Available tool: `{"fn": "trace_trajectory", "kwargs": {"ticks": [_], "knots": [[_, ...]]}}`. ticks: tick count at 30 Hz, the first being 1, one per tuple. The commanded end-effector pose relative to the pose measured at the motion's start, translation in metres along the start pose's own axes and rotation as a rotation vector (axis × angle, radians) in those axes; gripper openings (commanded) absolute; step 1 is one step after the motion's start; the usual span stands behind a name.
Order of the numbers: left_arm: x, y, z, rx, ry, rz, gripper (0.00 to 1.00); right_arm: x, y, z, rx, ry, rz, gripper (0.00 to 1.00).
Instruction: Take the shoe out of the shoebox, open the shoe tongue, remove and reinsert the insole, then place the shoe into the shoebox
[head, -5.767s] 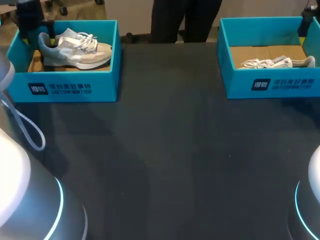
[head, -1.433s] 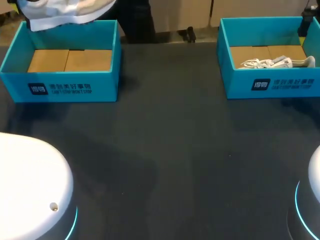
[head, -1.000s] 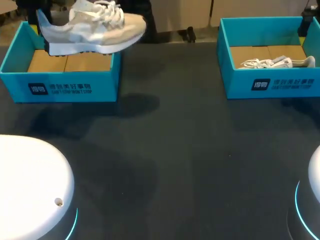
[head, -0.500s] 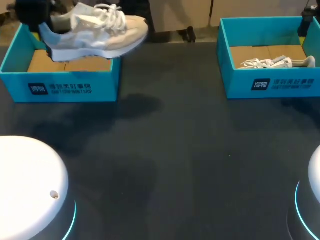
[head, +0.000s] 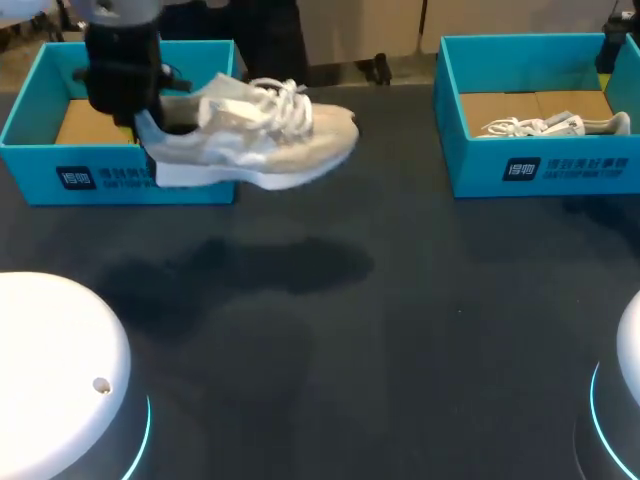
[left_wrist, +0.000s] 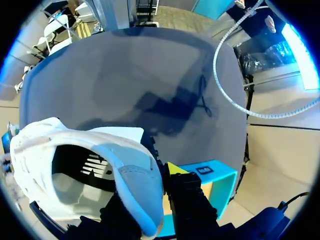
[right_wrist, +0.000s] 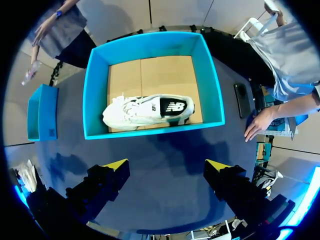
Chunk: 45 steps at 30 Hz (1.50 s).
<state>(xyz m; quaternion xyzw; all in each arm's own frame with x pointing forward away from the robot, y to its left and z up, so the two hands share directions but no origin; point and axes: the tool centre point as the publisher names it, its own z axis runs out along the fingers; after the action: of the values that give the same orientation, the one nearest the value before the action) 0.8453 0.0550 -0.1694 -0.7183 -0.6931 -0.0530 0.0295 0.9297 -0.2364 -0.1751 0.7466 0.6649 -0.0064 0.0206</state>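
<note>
The grey, beige and white lace-up running shoe (head: 255, 140) (left_wrist: 75, 170) is hanging in the air with its toe pointing right, level and sole down. It is now out in front of the left teal cardboard shoebox (head: 120, 178) (left_wrist: 220, 185). Half a second ago it was higher, over that box's front right corner; it has since been coming forward, rightward and lower. The left claw (head: 148, 122) (left_wrist: 152, 210) is pinching the heel collar, one finger inside the shoe and one outside. The shoe's shadow is falling on the dark tabletop (head: 400, 330) beneath it. The right claw (right_wrist: 167, 167) is hovering wide open and holding nothing, just before the right teal cardboard box (head: 540, 172) (right_wrist: 150, 42), where a white sneaker (head: 550, 125) (right_wrist: 150, 111) is standing on its sole.
</note>
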Motion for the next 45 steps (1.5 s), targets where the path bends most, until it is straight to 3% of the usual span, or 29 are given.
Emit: {"fn": "trace_trajectory", "kwargs": {"ticks": [1,21,29,37,45], "knots": [[-0.029,-0.022,0.008,0.001,0.009,0.011,0.00,0.000,0.000,0.000,-0.001,-0.001,0.001,1.00],[-0.029,-0.022,0.008,0.001,0.009,0.011,0.00,0.000,0.000,0.000,-0.001,-0.001,0.001,1.00],[-0.103,-0.073,0.037,-0.026,0.048,0.071,0.00,0.000,0.000,0.000,-0.001,-0.001,0.001,1.00],[-0.159,-0.109,0.073,0.030,0.054,0.092,0.00,0.000,0.000,0.000,-0.001,-0.001,0.001,1.00],[-0.164,-0.112,0.076,0.043,0.044,0.090,0.00,0.000,0.000,0.000,-0.001,-0.001,0.001,1.00]]}}
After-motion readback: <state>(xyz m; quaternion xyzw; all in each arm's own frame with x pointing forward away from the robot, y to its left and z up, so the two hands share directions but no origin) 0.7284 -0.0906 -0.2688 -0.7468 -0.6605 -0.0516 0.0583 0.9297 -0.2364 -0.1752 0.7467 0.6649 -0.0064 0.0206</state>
